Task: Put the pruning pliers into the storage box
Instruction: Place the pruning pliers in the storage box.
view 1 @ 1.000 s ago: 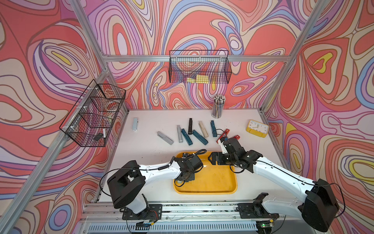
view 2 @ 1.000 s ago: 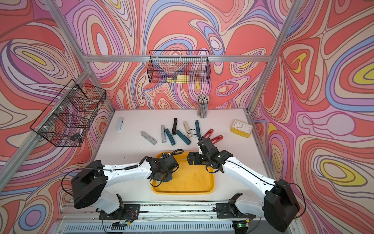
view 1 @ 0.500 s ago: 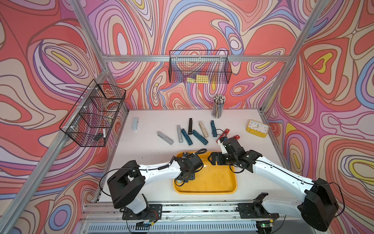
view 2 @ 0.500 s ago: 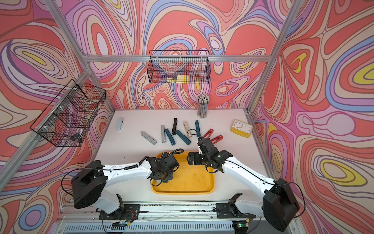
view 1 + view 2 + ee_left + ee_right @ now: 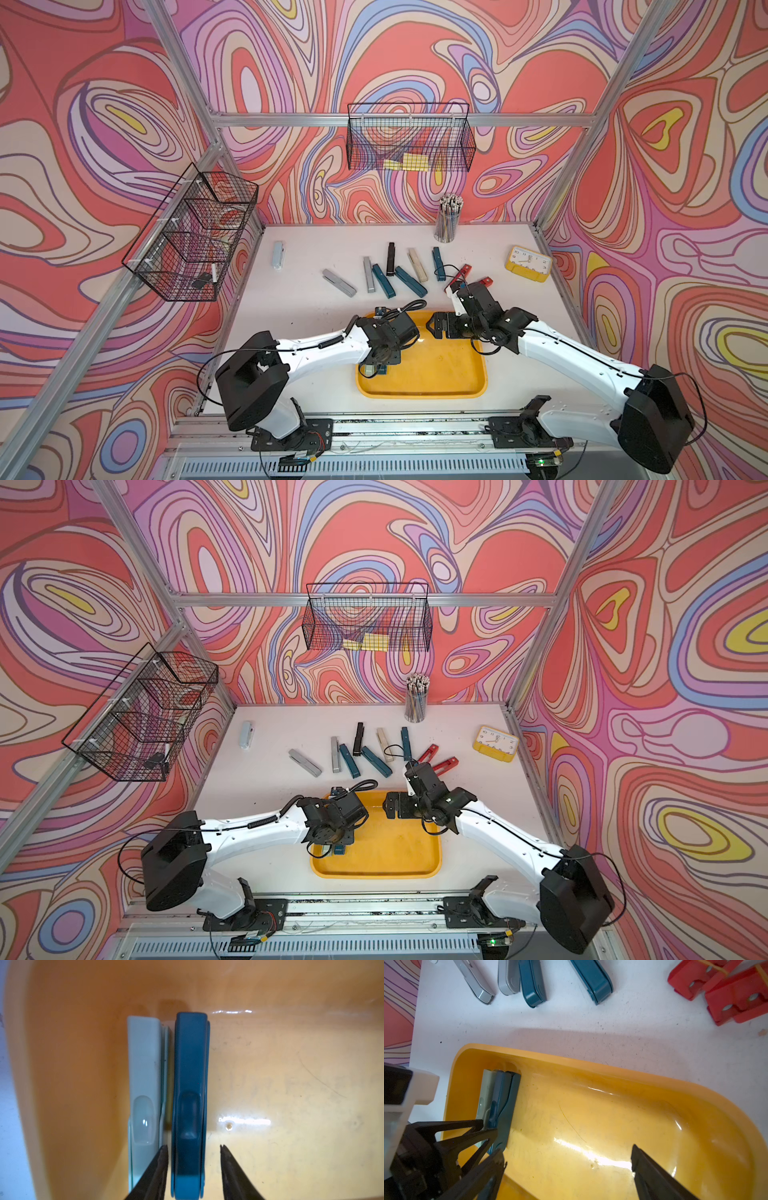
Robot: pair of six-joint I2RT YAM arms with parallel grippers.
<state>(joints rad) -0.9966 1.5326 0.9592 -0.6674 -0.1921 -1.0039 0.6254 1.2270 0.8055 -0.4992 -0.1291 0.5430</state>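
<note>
In a top view, about ten slim plastic pruning pliers [image 5: 382,280] lie on the table's [image 5: 299,316] far half. Left wrist: left gripper [image 5: 192,1147] narrowly parted astride a teal plier [image 5: 190,1084] (pale-green one [image 5: 143,1074] alongside) in a corner of the shallow yellow storage box [image 5: 291,1064]. Right wrist: right gripper [image 5: 568,1155] wide, empty.

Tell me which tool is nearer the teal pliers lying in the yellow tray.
Left. The left tool straddles the teal pliers in the yellow tray; the right tool hangs open farther along the tray, clear of them.

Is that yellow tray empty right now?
No, pale green pliers and teal pliers lie side by side inside the yellow tray.
</note>
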